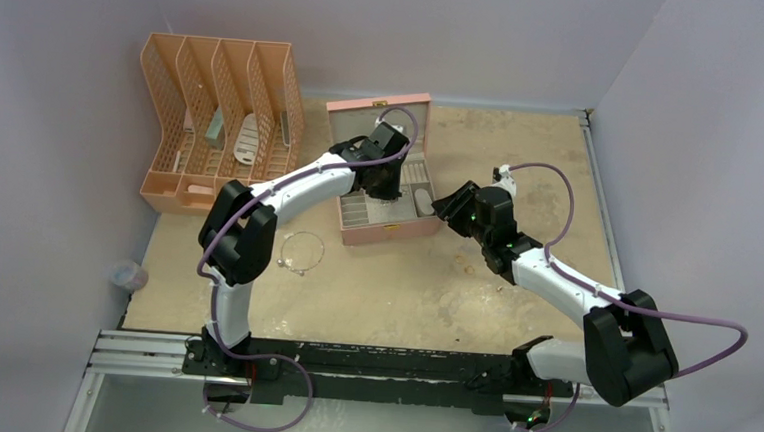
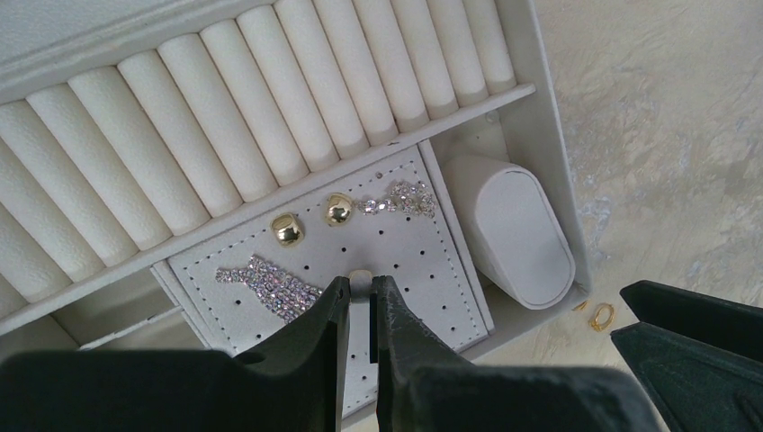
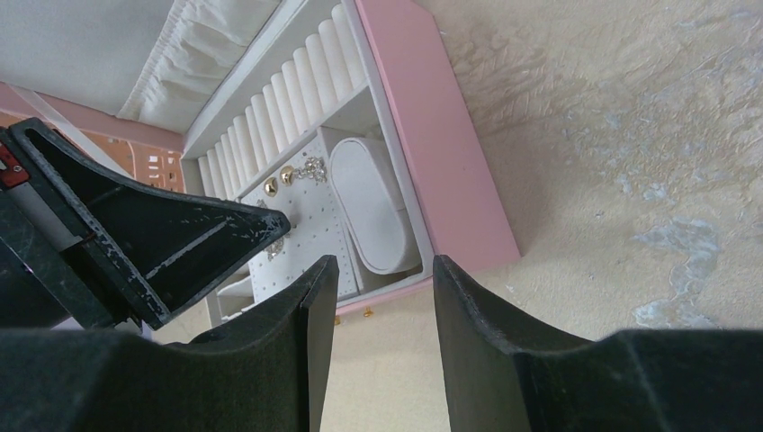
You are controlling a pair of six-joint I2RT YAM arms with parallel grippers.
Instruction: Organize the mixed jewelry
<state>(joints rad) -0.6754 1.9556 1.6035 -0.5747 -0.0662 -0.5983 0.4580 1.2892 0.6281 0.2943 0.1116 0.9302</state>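
Observation:
The pink jewelry box (image 1: 389,230) stands open at the table's middle. My left gripper (image 2: 361,281) is over its white earring pad (image 2: 432,270), shut on a small whitish earring (image 2: 361,274). On the pad sit two gold studs (image 2: 288,229) and two crystal earrings (image 2: 270,288). Tiny gold rings (image 2: 601,315) lie on the table by the box's front corner; they also show in the left wrist view. My right gripper (image 3: 382,270) is open and empty, just right of the box. A thin silver loop with charms (image 1: 290,262) lies on the table left of the box.
An orange file organizer (image 1: 219,116) stands at the back left. A small plastic cup (image 1: 129,276) sits at the left table edge. Inside the box are white ring rolls (image 2: 225,117) and an oval white cushion (image 2: 513,229). Walls close the back and sides.

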